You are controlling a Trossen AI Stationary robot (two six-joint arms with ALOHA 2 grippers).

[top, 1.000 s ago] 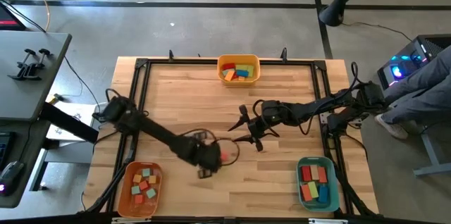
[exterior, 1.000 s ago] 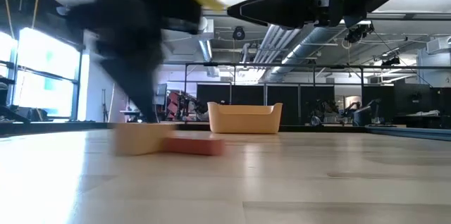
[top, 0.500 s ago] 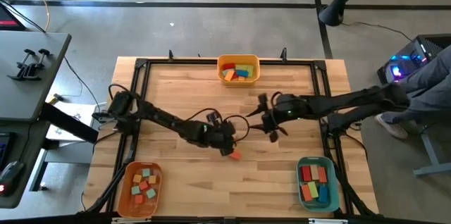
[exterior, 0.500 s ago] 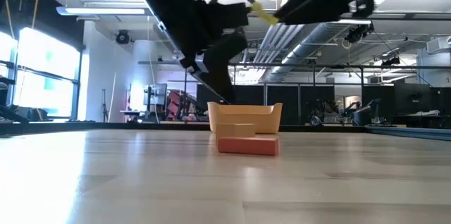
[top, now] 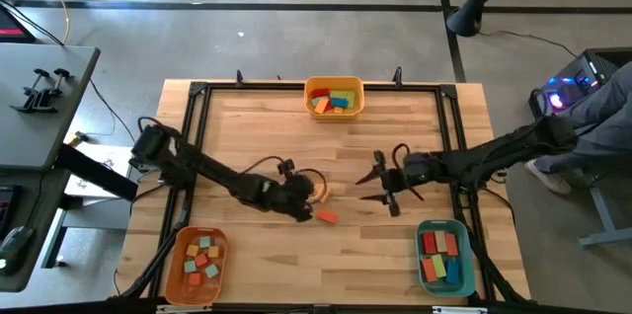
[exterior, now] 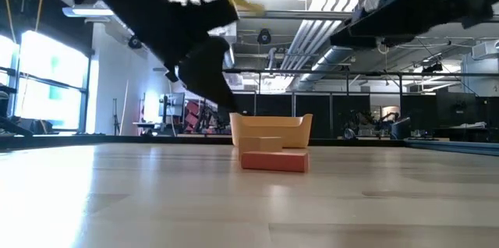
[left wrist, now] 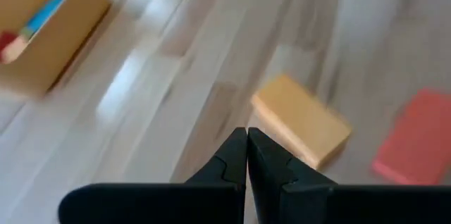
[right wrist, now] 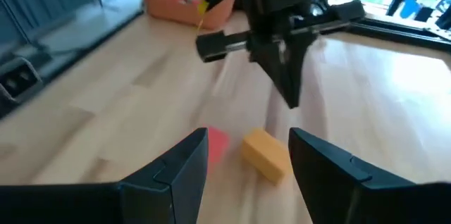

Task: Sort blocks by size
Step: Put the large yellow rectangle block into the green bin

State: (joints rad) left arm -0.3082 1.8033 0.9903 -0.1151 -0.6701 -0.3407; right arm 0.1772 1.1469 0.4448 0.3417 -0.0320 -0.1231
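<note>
Near mid-tabletop (top: 247, 136), left jaws (left wrist: 246, 143) pinched empty over yellow block (left wrist: 301, 120) and red block (top: 327, 217); right jaws (right wrist: 246, 155) spread, probably to grasp.

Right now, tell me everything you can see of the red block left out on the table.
The red block is a small flat rectangular bar, matte salmon-red, lying flat on the wooden table near its middle, angled to the table's edges. A yellow-orange block lies close beside it with a narrow gap between them. Nothing grips it: the left gripper is shut and empty just short of the pair, and the open right gripper faces them from the other side.
</note>
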